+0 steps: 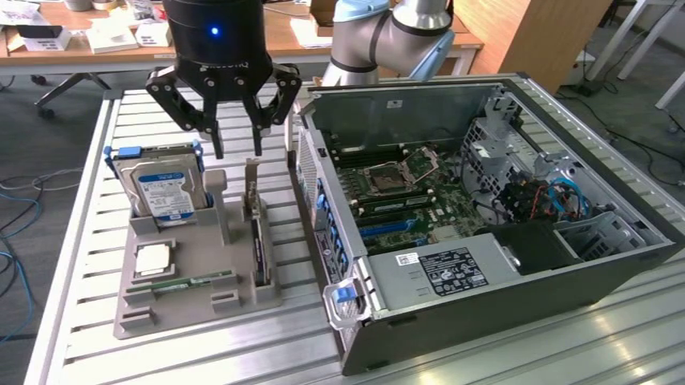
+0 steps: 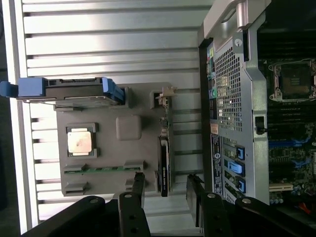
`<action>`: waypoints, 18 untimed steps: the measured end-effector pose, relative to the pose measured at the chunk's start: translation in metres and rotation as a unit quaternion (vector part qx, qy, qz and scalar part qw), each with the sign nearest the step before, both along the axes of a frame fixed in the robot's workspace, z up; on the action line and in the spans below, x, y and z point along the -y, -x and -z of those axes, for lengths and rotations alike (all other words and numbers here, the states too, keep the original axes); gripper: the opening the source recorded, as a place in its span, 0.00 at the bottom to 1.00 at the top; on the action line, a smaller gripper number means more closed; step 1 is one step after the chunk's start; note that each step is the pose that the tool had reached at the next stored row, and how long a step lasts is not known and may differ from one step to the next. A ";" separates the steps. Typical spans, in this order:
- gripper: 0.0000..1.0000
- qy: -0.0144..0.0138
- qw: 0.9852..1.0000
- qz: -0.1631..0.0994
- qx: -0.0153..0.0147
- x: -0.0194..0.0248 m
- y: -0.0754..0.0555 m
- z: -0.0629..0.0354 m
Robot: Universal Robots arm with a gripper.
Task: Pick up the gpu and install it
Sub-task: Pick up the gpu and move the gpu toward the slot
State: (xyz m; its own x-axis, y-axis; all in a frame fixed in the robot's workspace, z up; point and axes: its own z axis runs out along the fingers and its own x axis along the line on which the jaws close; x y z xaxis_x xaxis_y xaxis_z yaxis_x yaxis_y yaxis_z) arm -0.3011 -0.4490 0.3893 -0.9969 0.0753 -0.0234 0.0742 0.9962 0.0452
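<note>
The gpu is a thin dark card standing on edge in a slot of the grey holder tray, its silver bracket end pointing toward the arm. My gripper hangs open just above that bracket end, touching nothing, with nothing between its black fingers. In the wrist view the gpu lies in line with the gap of the gripper, one finger on each side of the card's line. The open computer case stands directly beside the tray, motherboard exposed.
The tray also holds a silver hard drive with blue label, a CPU chip and a green memory stick. The case wall rises close beside the gpu. Everything rests on a slatted metal table.
</note>
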 end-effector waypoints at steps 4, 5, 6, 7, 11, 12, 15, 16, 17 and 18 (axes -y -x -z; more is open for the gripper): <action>0.47 0.000 1.000 0.000 0.000 0.0000 0.000 0.0053; 0.47 0.000 1.000 0.000 0.000 0.0000 0.000 0.0066; 0.47 0.000 1.000 0.000 0.000 0.0000 0.000 0.0079; 0.47 0.000 1.000 0.000 0.000 0.0000 0.000 0.0091; 0.47 0.000 1.000 0.000 0.000 0.0000 0.000 0.0144; 0.47 0.000 1.000 0.000 0.000 0.0000 0.000 0.0155; 0.47 0.000 1.000 0.000 0.000 0.0000 0.000 0.0192; 0.47 0.000 1.000 0.000 0.000 0.0000 0.000 0.0204; 0.47 0.000 1.000 0.000 0.000 0.0000 0.000 0.0216; 0.47 0.000 1.000 0.000 0.000 0.0000 0.000 0.0228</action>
